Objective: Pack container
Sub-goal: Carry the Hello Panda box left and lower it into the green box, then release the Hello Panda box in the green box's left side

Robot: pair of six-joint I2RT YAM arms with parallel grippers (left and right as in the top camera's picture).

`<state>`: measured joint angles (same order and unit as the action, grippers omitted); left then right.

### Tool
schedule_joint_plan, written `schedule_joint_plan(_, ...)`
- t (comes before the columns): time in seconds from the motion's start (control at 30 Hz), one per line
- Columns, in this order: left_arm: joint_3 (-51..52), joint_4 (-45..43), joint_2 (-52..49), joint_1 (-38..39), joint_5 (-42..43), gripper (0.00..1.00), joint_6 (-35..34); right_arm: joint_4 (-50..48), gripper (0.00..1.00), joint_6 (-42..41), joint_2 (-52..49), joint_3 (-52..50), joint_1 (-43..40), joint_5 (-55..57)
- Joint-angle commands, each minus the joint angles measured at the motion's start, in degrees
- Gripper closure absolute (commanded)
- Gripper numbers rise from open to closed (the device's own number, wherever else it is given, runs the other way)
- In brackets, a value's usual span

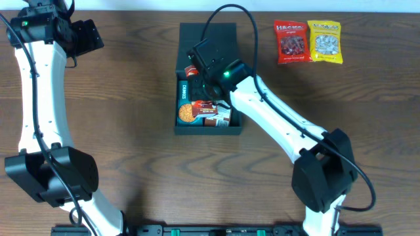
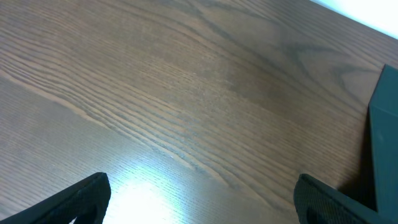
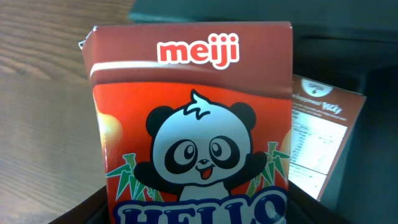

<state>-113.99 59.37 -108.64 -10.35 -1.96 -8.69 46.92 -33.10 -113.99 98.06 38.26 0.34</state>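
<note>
Overhead view. Student: Where does the dark teal-black, shallow cardboard container (image 1: 209, 130) lie?

Tutor: Mid-worktop (image 1: 131, 98), with its flap lid open on the side away from the robot. A small teal snack box with an orange circle (image 1: 187, 113) and other packs are already inside. A red snack bag (image 1: 292, 42) and a yellow snack bag (image 1: 325, 41) lie well apart from it, at the far right.

Student: And the tools?

Tutor: The right tool (image 1: 197, 73) hangs over the container's far half. The right wrist view suggests it is clamped on a red cardboard panda-biscuit box (image 3: 193, 124). The left tool (image 2: 202, 202) is at the far left, fingers apart, with nothing between them.

Student: How would the container handle?

Tutor: Probably light and fairly stiff, and matte, so not slippery. Its thin walls may dent, and it may slide when packs are pressed in. The best hold is a side wall, or the lid's free edge for closing. The hinged flap will likely flop.
</note>
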Motion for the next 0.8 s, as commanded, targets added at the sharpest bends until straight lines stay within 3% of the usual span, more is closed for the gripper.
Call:
schedule_joint_plan(0.0, -0.85, 0.24, 0.17, -0.24, -0.94, 0.05, 0.98, -0.24, 0.40, -1.20, -0.39, -0.20, 1.01, 0.07)
schedule_joint_plan(0.47, -0.85, 0.44, 0.17, -0.24, -0.94, 0.05, 0.76, -1.29, 0.40, -8.24, -1.90, -0.26, 1.90, 1.33)
schedule_joint_plan(0.77, -0.85, 0.42, 0.17, -0.24, -0.96, 0.05, 0.79, -3.43, 0.39, -8.24, -3.85, -0.26, 2.43, 0.02)
